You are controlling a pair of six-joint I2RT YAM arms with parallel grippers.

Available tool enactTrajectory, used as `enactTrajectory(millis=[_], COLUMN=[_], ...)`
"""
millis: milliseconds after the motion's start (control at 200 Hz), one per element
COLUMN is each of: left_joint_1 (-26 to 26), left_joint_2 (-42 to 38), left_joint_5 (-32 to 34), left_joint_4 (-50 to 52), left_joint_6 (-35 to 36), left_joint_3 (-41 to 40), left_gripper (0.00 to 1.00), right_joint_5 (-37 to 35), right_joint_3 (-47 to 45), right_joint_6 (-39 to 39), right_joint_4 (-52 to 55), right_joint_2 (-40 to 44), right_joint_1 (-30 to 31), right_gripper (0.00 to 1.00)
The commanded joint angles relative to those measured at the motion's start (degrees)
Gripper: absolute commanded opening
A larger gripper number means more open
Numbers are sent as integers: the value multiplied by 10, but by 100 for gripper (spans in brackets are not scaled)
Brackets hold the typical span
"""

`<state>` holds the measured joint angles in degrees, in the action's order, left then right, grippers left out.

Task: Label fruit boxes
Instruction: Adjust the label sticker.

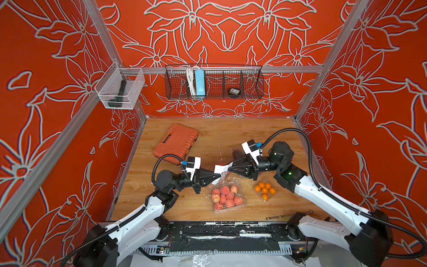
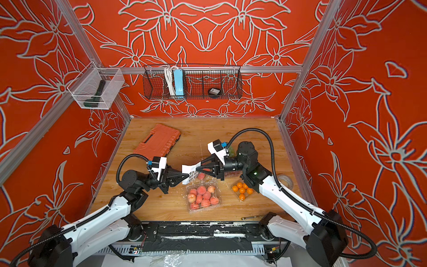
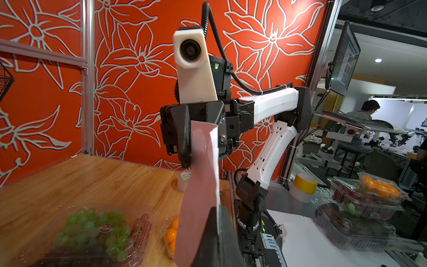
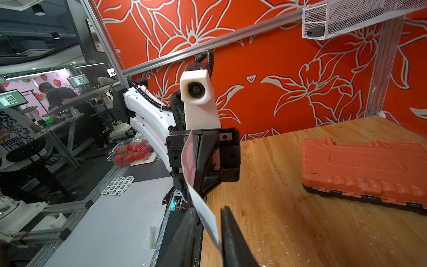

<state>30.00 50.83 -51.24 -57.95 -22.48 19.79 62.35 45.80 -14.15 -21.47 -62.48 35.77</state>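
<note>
**A:** left pincer [image 1: 219, 176] is clamped on the sticker sheet [image 1: 220, 170], right pincer [image 1: 229, 170] is gaping round its other edge, full peach box [image 1: 227, 196] sits on the tabletop [image 1: 161, 203] nearby.

**B:** careless tug could rip the sheet tbh

The box of many peaches [image 1: 227, 196] sits on the table [image 1: 161, 208] near its front edge, about midway across. To its right, a little apart, lies the box of small oranges [image 1: 265, 190]. Just behind it, the box of few peaches [image 2: 201, 176] is mostly hidden beneath the sticker sheet [image 1: 220, 170]. The sheet hangs in the air above and behind the many peaches, with the left gripper [image 1: 219, 176] at its left edge and the right gripper [image 1: 229, 170] at its right. Farther behind and to the right, the box of grapes [image 3: 87, 226] lies under the right arm. The tool case [image 1: 175, 143] lies well behind and to the left. A roll of tape [image 2: 285, 180] sits beyond the oranges, far to the right.
</note>
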Motion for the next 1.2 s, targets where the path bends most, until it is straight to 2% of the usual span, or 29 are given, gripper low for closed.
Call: enactTrajectory(millis=[0, 115, 270, 425, 520, 566, 706, 841, 1036, 1196], left_joint_1=[2, 2, 3, 6, 6, 6, 5, 5, 5, 5], left_joint_2=[-11, -9, -5, 2, 0, -4, -29, -34, -25, -23], left_joint_5=[2, 0, 0, -10, -6, 1, 19, 11, 22, 35], left_joint_4=[-34, -49, -56, -72, -50, -38, -11, -13, 31, 45], left_joint_6=[-13, -24, -29, -41, -25, -16, 4, 2, 23, 32], left_joint_3=[0, -1, 1, 3, 5, 5, 8, 18, 33, 37], left_gripper=[0, 0, 0, 0, 0, 0, 21, 21, 15, 14], right_joint_5=[29, 42, 54, 48, 45, 44, 49, 59, 66, 70], right_joint_3=[-3, -3, 10, 14, 11, 12, 14, 15, 13, 11], right_joint_6=[-6, -2, 23, 30, 33, 40, 59, 57, 58, 63], right_joint_4=[-38, -44, -18, -10, -11, -1, 27, 26, 22, 23], right_joint_2=[-8, -15, -20, -23, -22, -20, -12, -15, -13, -11], right_joint_1=[7, 14, 28, 30, 30, 30, 30, 30, 32, 35], right_gripper=[30, 33, 31, 7, 0, 0, 0, 0, 0, 0])
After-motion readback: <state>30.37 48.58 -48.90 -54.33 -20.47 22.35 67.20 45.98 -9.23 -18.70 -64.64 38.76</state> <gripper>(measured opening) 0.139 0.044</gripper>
